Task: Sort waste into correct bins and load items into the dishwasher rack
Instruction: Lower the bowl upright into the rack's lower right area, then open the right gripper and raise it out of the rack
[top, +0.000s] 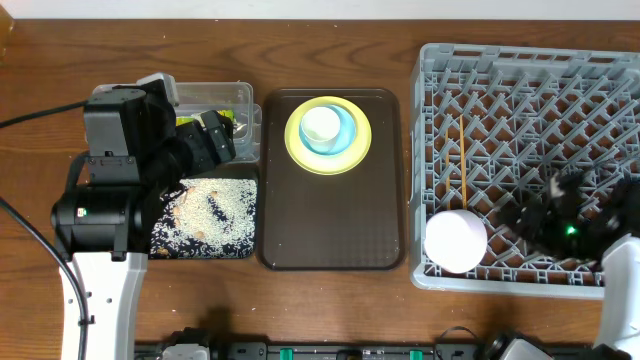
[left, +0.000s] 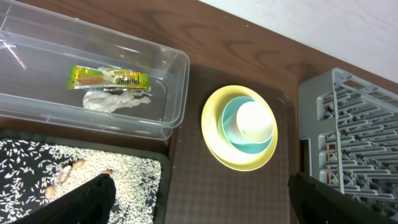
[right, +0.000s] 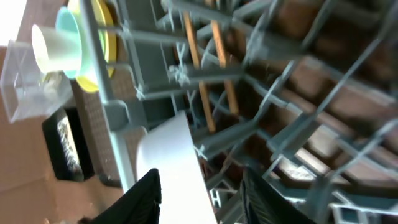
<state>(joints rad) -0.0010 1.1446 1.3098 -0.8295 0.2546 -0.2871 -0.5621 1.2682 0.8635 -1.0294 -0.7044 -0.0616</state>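
Two grippers are in view. Left gripper (left: 205, 202): fingers spread wide, holding nothing, above the shallow black tray (left: 164, 180) at 8 o'clock of the table, which carries the loose white rice scraps (left: 37, 168). At 10 o'clock, the clear plastic tub (left: 176, 87) contains the yellow-green snack wrapper (left: 109, 78) and the crumpled white napkin (left: 115, 99); waste sorting appears complete. At centre, the dark brown serving tray (top: 330, 220) bears, at its 12 o'clock, the yellow plate (top: 361, 150), light blue bowl (top: 342, 146) and small white cup (top: 321, 124), nested. At 3 o'clock, the large grey plastic dishwasher rack (top: 424, 160) holds two thin wooden chopsticks (top: 463, 160) on its lattice and the white bowl (top: 455, 241) in its 7 o'clock corner. Right gripper (right: 202, 186): fingers apart, clamping nothing, above the pegs toward 5 o'clock. Hazards: in passing a finger could snag a peg or knock the bowl, which sits right at the rim, out of the rack; lifting the nested stack as one may let the cup slide off
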